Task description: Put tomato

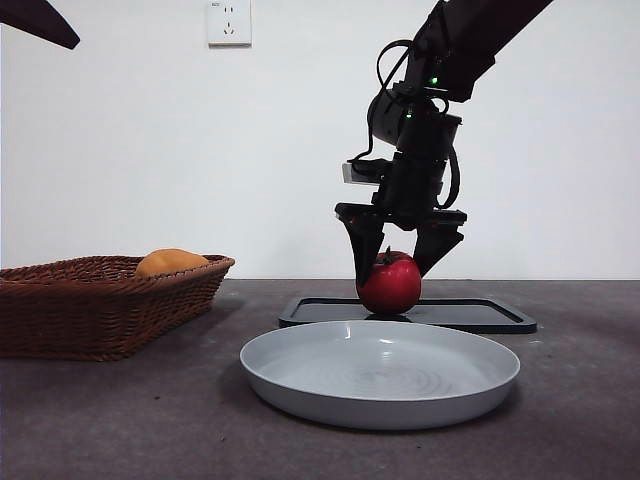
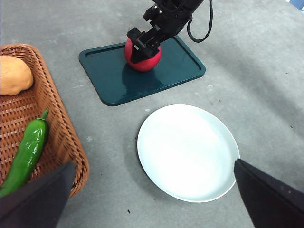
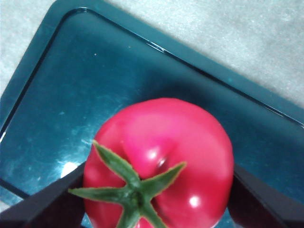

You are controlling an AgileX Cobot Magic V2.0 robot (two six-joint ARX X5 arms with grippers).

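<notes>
The red tomato with its green calyx rests on a dark teal tray. My right gripper comes down from above and straddles it. In the right wrist view both jaws press against the sides of the tomato, so the gripper is shut on it. The left wrist view shows the same grip on the tomato from afar. My left gripper hangs open high above the table and holds nothing. In the front view it shows only as a black tip at the top left corner.
A pale grey plate lies on the table in front of the tray. At the left stands a wicker basket with an orange-yellow fruit and a green pepper in it.
</notes>
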